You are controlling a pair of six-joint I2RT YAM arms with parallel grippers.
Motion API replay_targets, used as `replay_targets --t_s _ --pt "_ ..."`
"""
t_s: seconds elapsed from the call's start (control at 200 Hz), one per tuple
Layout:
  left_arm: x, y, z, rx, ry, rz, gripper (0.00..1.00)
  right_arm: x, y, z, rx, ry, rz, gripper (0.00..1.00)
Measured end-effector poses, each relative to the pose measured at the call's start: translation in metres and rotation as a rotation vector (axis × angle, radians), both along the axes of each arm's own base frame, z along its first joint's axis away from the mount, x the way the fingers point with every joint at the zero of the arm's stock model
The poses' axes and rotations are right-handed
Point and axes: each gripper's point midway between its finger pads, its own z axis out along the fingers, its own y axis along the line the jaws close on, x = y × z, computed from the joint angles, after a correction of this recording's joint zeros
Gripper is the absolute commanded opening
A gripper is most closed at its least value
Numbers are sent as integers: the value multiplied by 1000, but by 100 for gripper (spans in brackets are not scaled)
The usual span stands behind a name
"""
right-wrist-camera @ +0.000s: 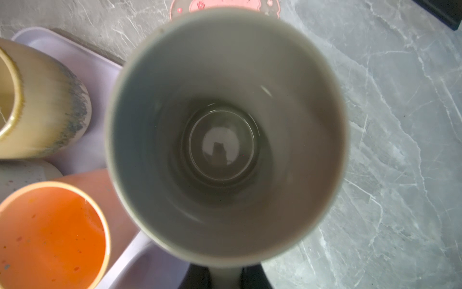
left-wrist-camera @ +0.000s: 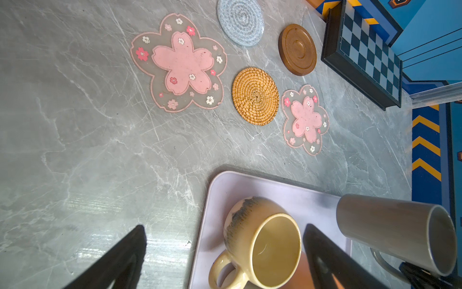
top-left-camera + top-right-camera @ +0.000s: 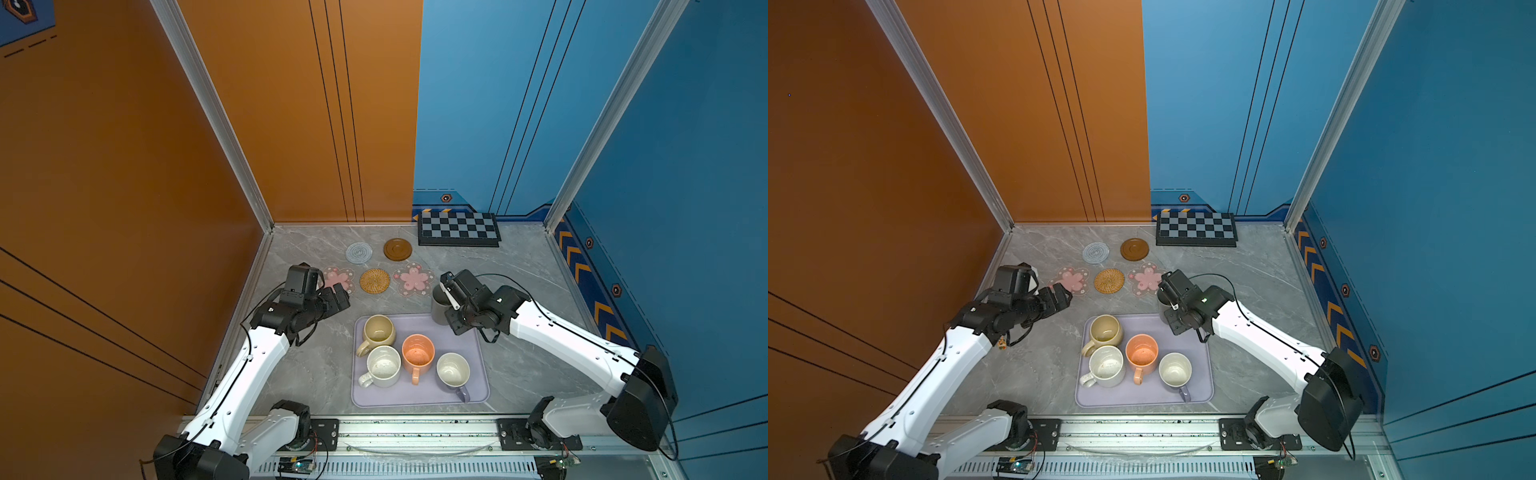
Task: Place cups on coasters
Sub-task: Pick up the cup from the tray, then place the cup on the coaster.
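marble table [image 3: 519, 291], orange wall [image 3: 291, 104], blue wall [image 3: 478, 104]; your right gripper [image 1: 226, 277] pinches the grey mug [image 1: 225, 125] by its handle, left gripper [image 3: 338, 296] gapes empty.

Tall grey cup [image 3: 437, 306] is mostly hidden behind the right gripper [image 3: 451, 307] in both top views, and its jaws can't be seen from there. Right wrist view: cup rim blurred, handle cut off at the pic's edge, flower coaster by the right arm [image 1: 225, 6] only a sliver. Left gripper [image 3: 338, 296] covers part of the flower coaster by the left arm [image 3: 332, 276]. Orange cup [image 2: 303, 270] is nearly all hidden in the left wrist view.
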Motion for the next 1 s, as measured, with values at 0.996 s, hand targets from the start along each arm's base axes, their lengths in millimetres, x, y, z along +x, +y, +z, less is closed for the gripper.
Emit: replay_targets --t_s 0.996 --pt "-9 14 0 120 93 31 98 104 52 16 80 -37 -3 0"
